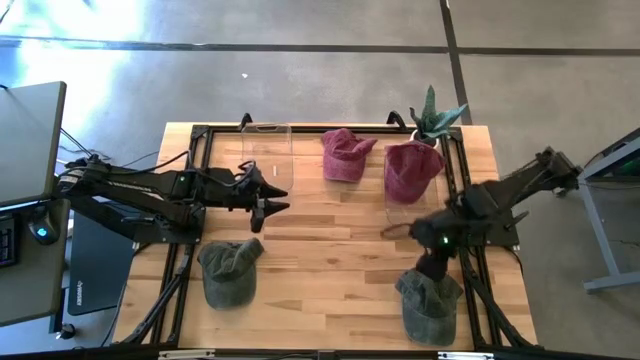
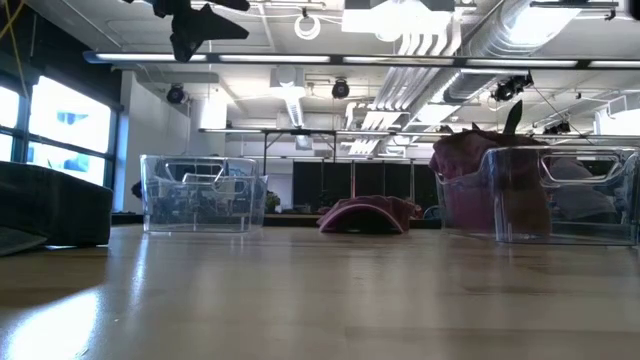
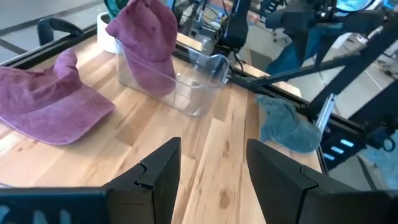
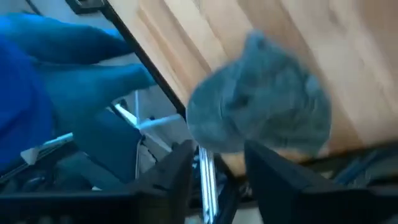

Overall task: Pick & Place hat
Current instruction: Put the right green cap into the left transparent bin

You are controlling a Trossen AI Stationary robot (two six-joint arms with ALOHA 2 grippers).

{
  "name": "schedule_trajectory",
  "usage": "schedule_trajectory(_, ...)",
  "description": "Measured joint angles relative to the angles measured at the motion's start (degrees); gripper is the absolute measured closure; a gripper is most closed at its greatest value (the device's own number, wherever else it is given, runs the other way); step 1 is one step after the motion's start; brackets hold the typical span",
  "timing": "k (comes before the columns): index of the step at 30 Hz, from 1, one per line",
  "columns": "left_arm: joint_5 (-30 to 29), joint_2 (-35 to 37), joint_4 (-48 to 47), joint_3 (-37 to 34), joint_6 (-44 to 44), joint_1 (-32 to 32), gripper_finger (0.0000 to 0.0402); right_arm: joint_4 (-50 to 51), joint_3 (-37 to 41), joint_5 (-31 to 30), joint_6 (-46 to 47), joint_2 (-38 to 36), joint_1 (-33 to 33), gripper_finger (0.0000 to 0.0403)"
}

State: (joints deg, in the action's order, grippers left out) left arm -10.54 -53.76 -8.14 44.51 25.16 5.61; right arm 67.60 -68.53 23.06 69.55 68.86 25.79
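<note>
Olive-green cap point(image 1: 227, 272) lies at seven o'clock on the table point(image 1: 330, 250); the left gripper point(image 1: 268, 197) hovers at about nine o'clock from the table's middle, fingers spread, holding nothing. Two maroon caps sit near twelve, one point(image 1: 345, 153) flat, one point(image 1: 410, 170) draped over a clear bin point(image 3: 186, 81). At five o'clock the right gripper point(image 1: 432, 262) hangs well above a grey-green cap point(image 1: 430, 305), jaws parted, apparently gripping nothing. To grip well, it should probably drop straight down and pinch a fold of the crown.
</note>
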Motion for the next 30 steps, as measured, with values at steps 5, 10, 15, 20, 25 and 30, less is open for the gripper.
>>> schedule_trajectory(5,1.75,0.0,-1.15,0.0,-0.93,0.0,0.0224,-0.02,0.0,-5.38,13.1,4.9,10.06,0.0146)
schedule_trajectory(10,4.14,0.0,-2.62,0.0,-0.93,0.02,0.0224,1.47,0.02,-10.95,20.35,12.11,15.72,0.0114)
schedule_trajectory(15,7.93,0.0,-2.52,0.0,-0.93,0.02,0.0224,-1.52,0.02,-14.09,18.41,18.57,16.79,0.0112)
schedule_trajectory(20,12.26,0.28,-2.54,0.0,-0.69,0.02,0.0224,-3.61,0.11,-11.01,11.09,25.4,16.76,0.0116)
schedule_trajectory(25,15.75,0.46,-2.4,0.02,0.8,0.02,0.0224,-14.57,8.38,-5.96,12.6,26.36,16.75,0.0149)
schedule_trajectory(30,18.32,0.78,-2.36,0.02,1.97,0.02,0.0225,-24.27,14.39,-8.1,17.95,22.71,14.96,0.023)
